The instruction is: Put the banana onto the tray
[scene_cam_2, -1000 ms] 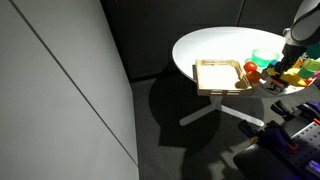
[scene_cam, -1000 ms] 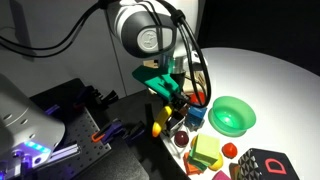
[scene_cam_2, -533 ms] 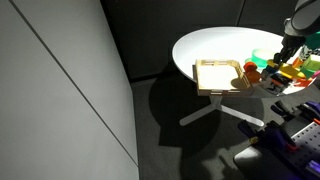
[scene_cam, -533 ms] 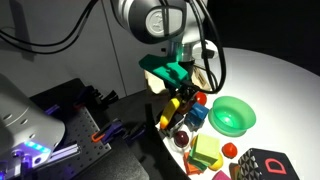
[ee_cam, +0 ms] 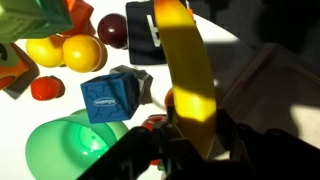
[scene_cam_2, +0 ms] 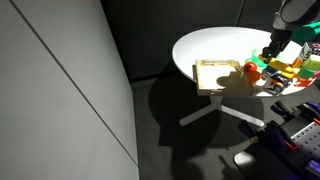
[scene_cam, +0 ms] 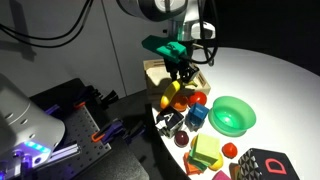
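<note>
desk point(scene_cam_2: 200, 45): round, white, carrying the tray and a heap of toys.
tray point(scene_cam_2: 218, 76): square, light wood, flat on the desk by its edge.
bowl point(scene_cam: 232, 115): green, round, close to the tray's corner, among the toys.
fingers point(scene_cam: 180, 76): clamped narrow on the banana, raised near the tray's toy-side rim.
banana point(ee_cam: 190, 70): yellow, lifted off the desk, hanging from the fingers beside the tray, not on it.
cube point(ee_cam: 108, 97): blue, farther from the tray than the banana, touching the bowl.
</note>
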`<action>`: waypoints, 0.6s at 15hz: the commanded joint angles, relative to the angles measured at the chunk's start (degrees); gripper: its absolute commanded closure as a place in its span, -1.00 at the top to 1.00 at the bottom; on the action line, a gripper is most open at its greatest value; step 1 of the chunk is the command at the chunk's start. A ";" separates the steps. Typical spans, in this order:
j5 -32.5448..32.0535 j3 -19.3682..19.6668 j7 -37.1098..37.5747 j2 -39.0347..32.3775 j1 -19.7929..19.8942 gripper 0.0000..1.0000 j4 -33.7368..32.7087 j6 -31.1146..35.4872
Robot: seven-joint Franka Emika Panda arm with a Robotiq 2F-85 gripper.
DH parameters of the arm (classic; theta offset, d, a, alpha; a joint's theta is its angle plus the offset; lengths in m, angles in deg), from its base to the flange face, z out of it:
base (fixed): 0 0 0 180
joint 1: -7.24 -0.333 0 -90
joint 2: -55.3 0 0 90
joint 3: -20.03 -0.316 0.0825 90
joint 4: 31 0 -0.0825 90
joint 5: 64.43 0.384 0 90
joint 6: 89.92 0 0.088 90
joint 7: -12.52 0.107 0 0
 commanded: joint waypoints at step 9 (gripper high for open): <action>-0.80 -4.34 9.15 -6.88 -5.70 -0.68 -8.97 -4.65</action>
